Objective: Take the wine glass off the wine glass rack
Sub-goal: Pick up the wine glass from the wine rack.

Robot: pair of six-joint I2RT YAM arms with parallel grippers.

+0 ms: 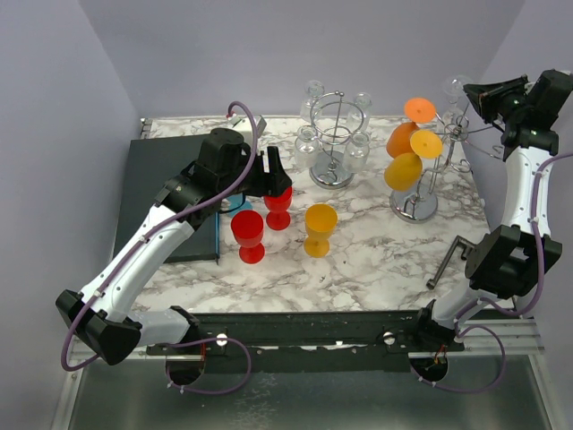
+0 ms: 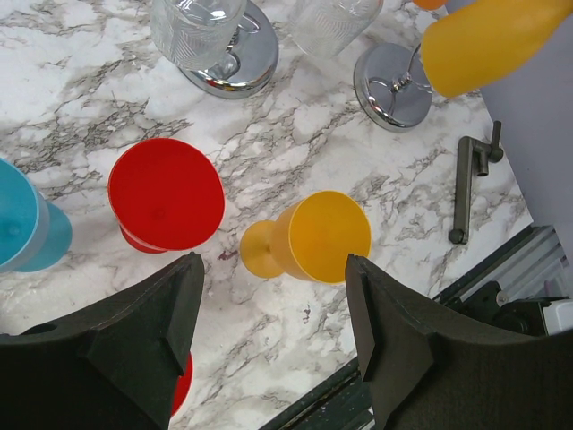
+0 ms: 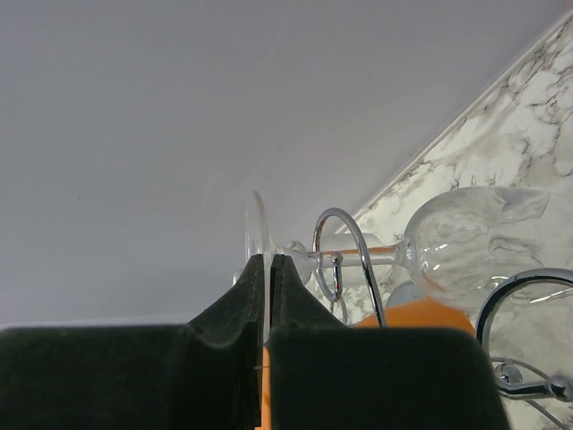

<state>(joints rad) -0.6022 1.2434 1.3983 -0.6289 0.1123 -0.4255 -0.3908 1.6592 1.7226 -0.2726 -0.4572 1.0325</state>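
The right gripper (image 3: 269, 265) is reaching in over the far right corner of the bench (image 1: 376, 260). Its jaws are pressing together on the thin foot disc of the clear wine glass (image 3: 466, 237), and the disc's edge is sitting right in the slit between the fingers. The glass is lying sideways with its bowl pointing away from the gripper. Its stem is passing through a wire loop of the wine glass rack (image 1: 414, 207), so the glass is hanging on the rack, out on the far-right arm. A yellow glass (image 1: 404, 170) is dangling from the same rack on the near side, with an orange one behind it.

Over on the left, the left gripper (image 2: 273, 273) is hovering with its jaws spread wide and nothing between them. It is looking down on a yellow cup (image 2: 324, 235) and a red cup (image 2: 166, 193) standing on the marble. A blue cup (image 2: 22, 224) is sitting just beside the red one. A second rack (image 1: 333, 134), carrying clear glasses, is standing at the middle back.
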